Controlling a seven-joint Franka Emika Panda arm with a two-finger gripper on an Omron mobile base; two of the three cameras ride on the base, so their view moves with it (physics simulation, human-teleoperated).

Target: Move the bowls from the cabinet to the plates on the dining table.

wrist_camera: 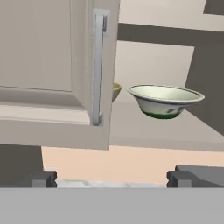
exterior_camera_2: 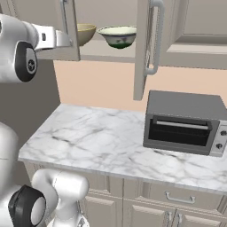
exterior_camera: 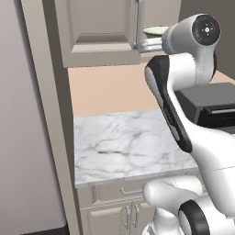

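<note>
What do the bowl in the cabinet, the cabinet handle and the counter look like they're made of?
Bowl: likely glazed ceramic, with a smooth cream inside and a green band low on the outside. Handle: apparently brushed metal, a pale grey bar with a soft sheen. Counter: looks like polished marble, white with grey veins, though it may be an imitation.

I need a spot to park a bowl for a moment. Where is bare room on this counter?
The marble counter is bare from its left end up to the toaster oven, which crowds the right end. In the cabinet, bare shelf lies in front of the bowl; the closed left door narrows the way in.
</note>
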